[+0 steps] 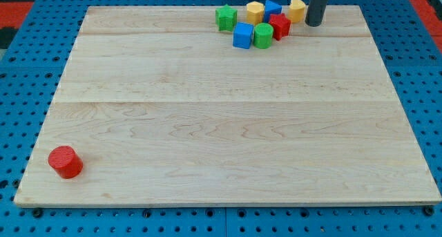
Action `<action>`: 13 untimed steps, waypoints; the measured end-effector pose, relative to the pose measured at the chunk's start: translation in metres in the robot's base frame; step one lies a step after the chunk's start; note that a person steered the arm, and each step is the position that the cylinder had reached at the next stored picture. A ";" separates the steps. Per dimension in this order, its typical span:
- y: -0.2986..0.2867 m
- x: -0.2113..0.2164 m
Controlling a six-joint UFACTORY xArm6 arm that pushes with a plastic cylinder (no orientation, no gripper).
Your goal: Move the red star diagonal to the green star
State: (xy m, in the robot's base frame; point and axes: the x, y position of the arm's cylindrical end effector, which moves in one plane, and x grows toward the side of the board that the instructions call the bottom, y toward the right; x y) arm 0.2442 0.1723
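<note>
The red star (280, 25) sits in a cluster of blocks near the view's top, right of centre. The green star (226, 18) is at the cluster's left end, apart from the red star. My tip (314, 23) is the dark rod's lower end, just right of the red star and touching or almost touching a yellow block (297, 10). Between the stars lie a yellow hexagon-like block (255, 12), a blue block (273, 8), a blue cube (243, 36) and a green cylinder (263, 36).
A red cylinder (65, 162) stands alone near the view's bottom left corner of the wooden board (221, 126). The board lies on a blue perforated table.
</note>
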 end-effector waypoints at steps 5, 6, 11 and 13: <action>-0.030 0.050; -0.030 0.029; -0.115 0.023; -0.226 0.050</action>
